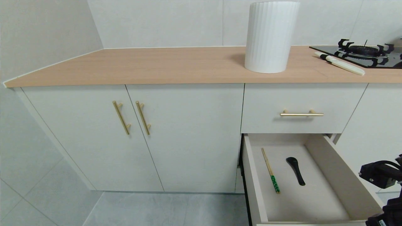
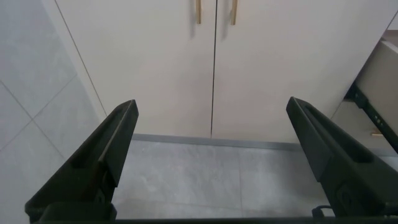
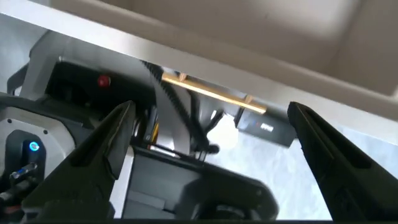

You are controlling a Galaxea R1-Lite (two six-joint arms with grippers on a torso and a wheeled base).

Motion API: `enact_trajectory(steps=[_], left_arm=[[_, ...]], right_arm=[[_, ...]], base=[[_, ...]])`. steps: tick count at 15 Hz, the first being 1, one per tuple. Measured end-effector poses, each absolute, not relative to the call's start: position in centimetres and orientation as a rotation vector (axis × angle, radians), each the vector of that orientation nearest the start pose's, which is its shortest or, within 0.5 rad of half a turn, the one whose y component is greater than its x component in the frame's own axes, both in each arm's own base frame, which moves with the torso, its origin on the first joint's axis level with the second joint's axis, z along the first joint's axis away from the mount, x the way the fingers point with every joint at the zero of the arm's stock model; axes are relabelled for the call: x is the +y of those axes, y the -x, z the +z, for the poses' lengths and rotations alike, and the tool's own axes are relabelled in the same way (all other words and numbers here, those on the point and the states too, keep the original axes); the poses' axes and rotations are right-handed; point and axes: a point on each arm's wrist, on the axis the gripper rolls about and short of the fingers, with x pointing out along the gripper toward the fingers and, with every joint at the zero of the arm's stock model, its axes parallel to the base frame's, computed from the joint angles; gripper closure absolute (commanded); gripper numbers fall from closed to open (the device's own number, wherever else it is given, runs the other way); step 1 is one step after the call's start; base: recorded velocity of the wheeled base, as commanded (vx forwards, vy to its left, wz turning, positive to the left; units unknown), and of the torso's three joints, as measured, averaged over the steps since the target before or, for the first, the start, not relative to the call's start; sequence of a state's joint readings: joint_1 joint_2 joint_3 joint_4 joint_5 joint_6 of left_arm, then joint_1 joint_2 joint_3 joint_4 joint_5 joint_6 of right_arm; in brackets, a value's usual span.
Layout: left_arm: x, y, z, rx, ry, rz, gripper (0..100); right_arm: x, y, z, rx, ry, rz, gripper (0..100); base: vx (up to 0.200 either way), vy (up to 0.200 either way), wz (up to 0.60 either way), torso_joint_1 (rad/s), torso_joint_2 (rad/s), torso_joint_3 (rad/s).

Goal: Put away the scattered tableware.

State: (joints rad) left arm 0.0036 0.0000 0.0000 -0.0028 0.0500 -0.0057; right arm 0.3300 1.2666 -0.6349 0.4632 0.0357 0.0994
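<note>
Left hand [image 2: 211,107] and right hand [image 3: 211,111], each with jaws spread wide apart.

I see a pale wooden countertop [image 1: 157,66] running left to right under a wall of large white tiles [image 1: 157,22], with a black hob [image 1: 364,59] set into its far right end. Below it on the left are two off-white cabinet doors [image 1: 81,135] with brass-coloured bar handles [image 1: 122,117], and on the right a shut drawer [image 1: 301,97] sits above an open drawer [image 1: 251,175]. Grey floor tiles [image 1: 157,210] lie in front of the cabinets.
</note>
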Motion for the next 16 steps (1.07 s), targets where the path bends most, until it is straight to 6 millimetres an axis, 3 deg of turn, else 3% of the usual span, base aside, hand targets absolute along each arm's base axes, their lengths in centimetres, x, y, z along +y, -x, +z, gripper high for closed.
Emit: enact_trajectory(steps=[4,9,16], left_arm=[[0.1,2.3,7.6,-0.003,0.006,0.055,0],[0.1,2.3,7.6,-0.002,0.006,0.055,0],[0.1,2.3,7.6,-0.002,0.006,0.055,0]], right_arm=[[6.1,-14.6,14.3,1.274,0.03,0.225,0],[7.5,-16.5,13.3,1.357,-0.024,0.152,0],[8.0,-17.7,12.0,1.406,0.001,0.075,0]], base=[[0.0,0.0,0.0,0.0,0.0,0.0],[0.0,0.0,0.0,0.0,0.0,0.0],[0.0,0.0,0.0,0.0,0.0,0.0]])
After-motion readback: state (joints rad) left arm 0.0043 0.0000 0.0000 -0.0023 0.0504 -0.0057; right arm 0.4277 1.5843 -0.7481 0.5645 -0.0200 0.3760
